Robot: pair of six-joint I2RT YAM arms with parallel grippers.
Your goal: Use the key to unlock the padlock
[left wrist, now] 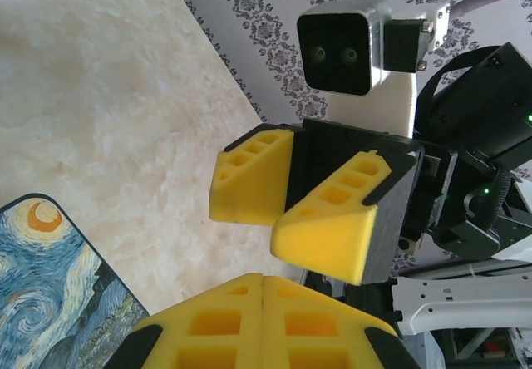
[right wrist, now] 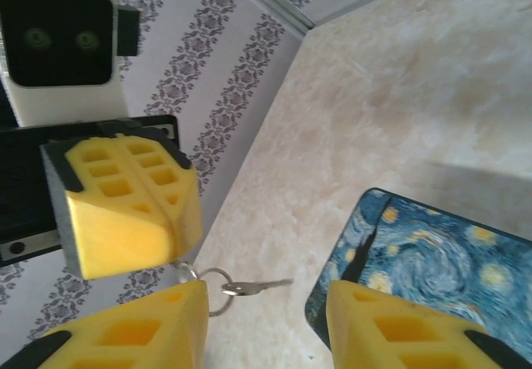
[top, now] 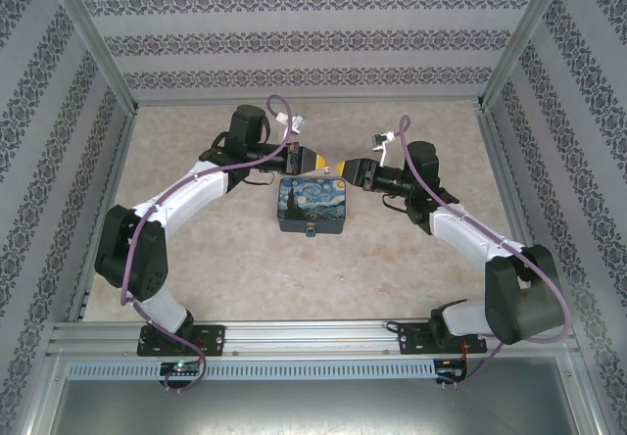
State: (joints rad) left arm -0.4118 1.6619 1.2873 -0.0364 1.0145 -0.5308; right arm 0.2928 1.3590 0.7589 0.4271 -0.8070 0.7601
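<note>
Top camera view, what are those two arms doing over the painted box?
The left fingers are shut on a small ring, with the key dangling from it, near the starry-night box. The right fingers face them, spread apart on either side of the key and not gripping it yet. It looks like a handover, though that's a guess.

key (right wrist: pixel 264 285) under left pincer (right wrist: pixel 170 219): thin, dull grey metal | pads (right wrist: pixel 116 228): soft yellow foam, matt, holey | box (right wrist: pixel 449 261) beside right pincer (right wrist: pixel 262 319): smooth, painted | table (right wrist: pixel 399 78) below: matt, stone-look
</note>
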